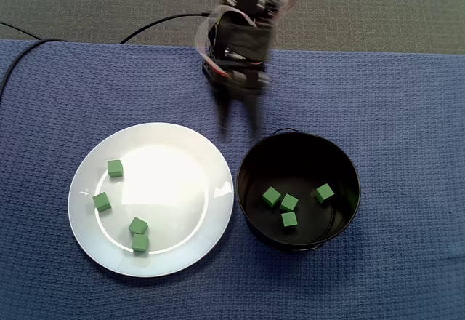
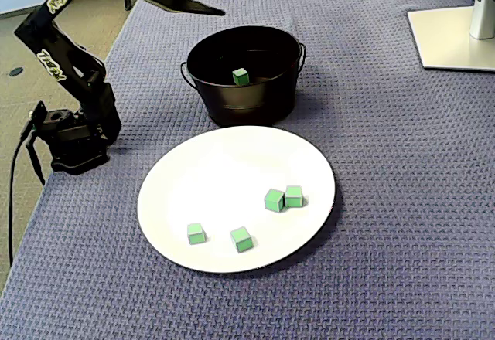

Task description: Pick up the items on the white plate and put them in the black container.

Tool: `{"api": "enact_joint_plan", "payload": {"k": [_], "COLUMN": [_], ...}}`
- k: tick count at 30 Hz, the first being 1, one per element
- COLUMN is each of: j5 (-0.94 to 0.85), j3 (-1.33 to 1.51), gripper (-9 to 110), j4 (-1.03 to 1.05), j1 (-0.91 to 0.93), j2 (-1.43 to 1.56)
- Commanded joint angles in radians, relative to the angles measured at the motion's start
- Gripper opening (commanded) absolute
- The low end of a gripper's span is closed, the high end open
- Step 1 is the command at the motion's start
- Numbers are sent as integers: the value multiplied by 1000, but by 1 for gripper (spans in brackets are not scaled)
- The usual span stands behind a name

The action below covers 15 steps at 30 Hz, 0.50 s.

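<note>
White plate [image 1: 174,178] holds four green cubes [image 1: 115,168], black bucket [image 1: 298,153] four; a fixed view shows one cube [image 2: 241,76] there. Blurred tool [image 1: 238,131] gapes empty.

In a fixed view the plate [image 1: 167,182] lies just left of the container [image 1: 298,149]. Four cubes [image 1: 115,168] sit on the plate, four inside the container.
</note>
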Motion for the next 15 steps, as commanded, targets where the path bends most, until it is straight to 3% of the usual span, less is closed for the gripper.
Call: {"api": "enact_joint_plan", "payload": {"k": [1, 6, 9, 15], "j5": [31, 92, 140, 284], "j3": [-135, -25, -35, -215], "gripper": [28, 28, 30, 28], "j4": [115, 72, 49, 207], "j1": [362, 626, 683, 746], "j2": [-77, -236, -364, -607]}}
